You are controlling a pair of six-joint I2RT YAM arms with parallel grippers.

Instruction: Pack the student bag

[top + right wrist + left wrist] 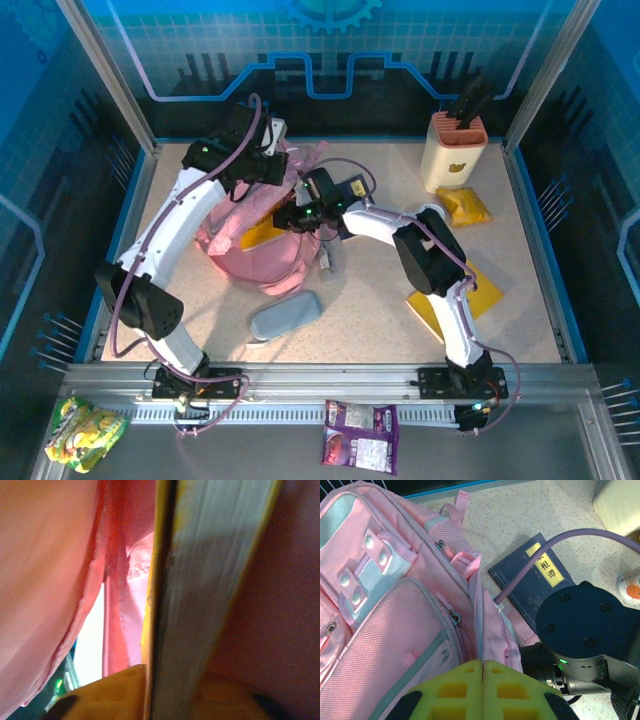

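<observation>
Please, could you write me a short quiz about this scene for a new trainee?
1. True or false: the left gripper is shut on the student bag at its edge.
2. Where is the pencil case? A inside the bag; B on the table; C on top of the bag.
3. Fill in: the book beside the bag has a ____ cover.
Key: 1 true; 2 B; 3 dark blue.
</observation>
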